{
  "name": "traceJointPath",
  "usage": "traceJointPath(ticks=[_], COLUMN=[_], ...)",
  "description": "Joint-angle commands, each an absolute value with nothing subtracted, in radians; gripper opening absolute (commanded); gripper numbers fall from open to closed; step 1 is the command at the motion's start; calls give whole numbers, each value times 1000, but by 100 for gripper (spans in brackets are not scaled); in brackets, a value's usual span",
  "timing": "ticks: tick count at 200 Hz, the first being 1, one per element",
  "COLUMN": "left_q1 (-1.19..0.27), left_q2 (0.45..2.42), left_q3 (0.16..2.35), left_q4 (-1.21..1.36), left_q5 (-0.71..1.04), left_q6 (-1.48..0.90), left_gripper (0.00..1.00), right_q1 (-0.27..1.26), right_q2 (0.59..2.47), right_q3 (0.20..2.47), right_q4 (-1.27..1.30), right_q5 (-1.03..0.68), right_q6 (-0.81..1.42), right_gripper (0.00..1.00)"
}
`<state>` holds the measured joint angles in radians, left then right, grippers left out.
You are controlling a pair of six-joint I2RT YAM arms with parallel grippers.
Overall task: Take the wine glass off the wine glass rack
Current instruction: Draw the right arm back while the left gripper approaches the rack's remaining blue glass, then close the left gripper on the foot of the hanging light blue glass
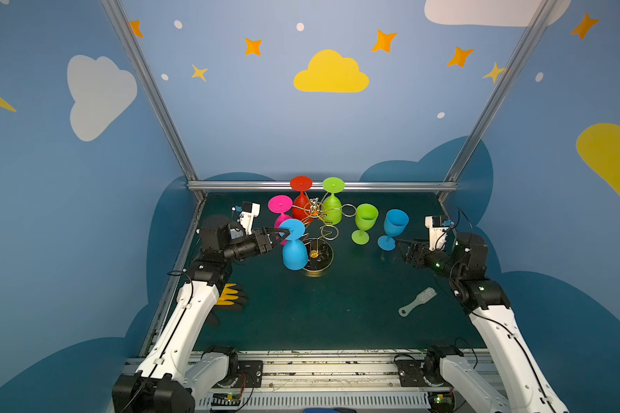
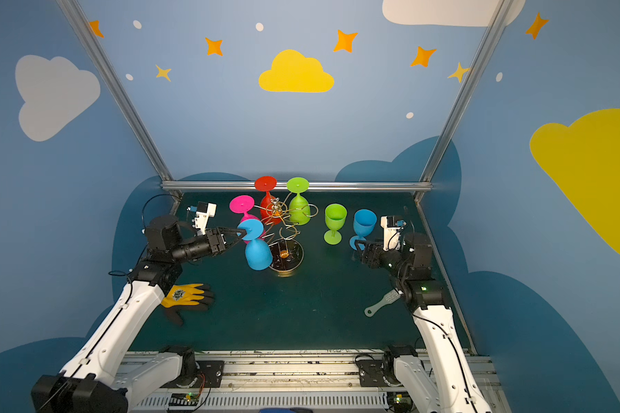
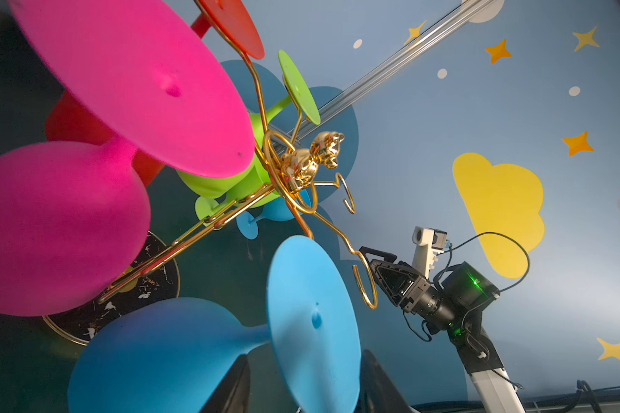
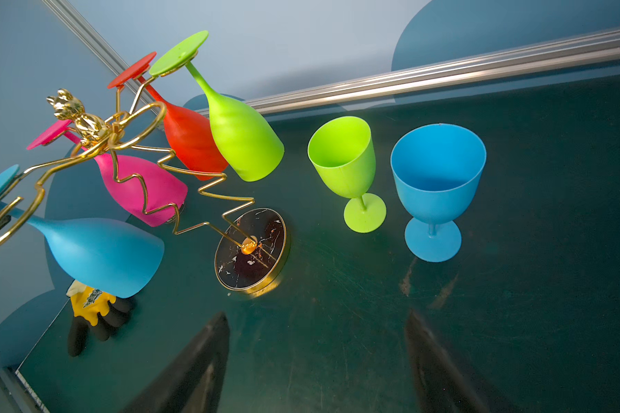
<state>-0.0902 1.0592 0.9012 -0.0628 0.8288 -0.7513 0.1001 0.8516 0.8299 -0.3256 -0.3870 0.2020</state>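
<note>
Two black left fingers [image 3: 231, 389] stand half apart astride the round foot of the blue plastic wine glass [image 1: 294, 252]; whether they pinch it, I cannot tell. It hangs on the near-left arm of the gold wire wine glass rack [image 1: 324, 251], foot up, bowl down, long axis near vertical. The right fingers [image 4: 201, 357] gape wide, empty.

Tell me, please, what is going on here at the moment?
The left gripper is at a blue plastic wine glass hanging upside down on the gold wire rack, with its open fingers either side of the round foot. The glass is not yet off. A pink glass, a red glass and a green glass hang there too. A green goblet and a blue goblet stand upright on the dark green table, near the open, empty right gripper.
</note>
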Motion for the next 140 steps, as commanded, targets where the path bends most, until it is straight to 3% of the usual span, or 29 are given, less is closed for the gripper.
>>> traceJointPath(ticks=[1, 140], left_q1=[-92, -94], left_q2=[1064, 1048], left_q3=[931, 957], left_q4=[-72, -140], left_q5=[811, 772], left_q6=[-729, -692], left_gripper=[45, 23], right_q1=[105, 104], right_q2=[831, 812], right_q3=[820, 818], right_q4=[-318, -327], right_q5=[-396, -387], right_q6=[202, 203], right_gripper=[77, 77])
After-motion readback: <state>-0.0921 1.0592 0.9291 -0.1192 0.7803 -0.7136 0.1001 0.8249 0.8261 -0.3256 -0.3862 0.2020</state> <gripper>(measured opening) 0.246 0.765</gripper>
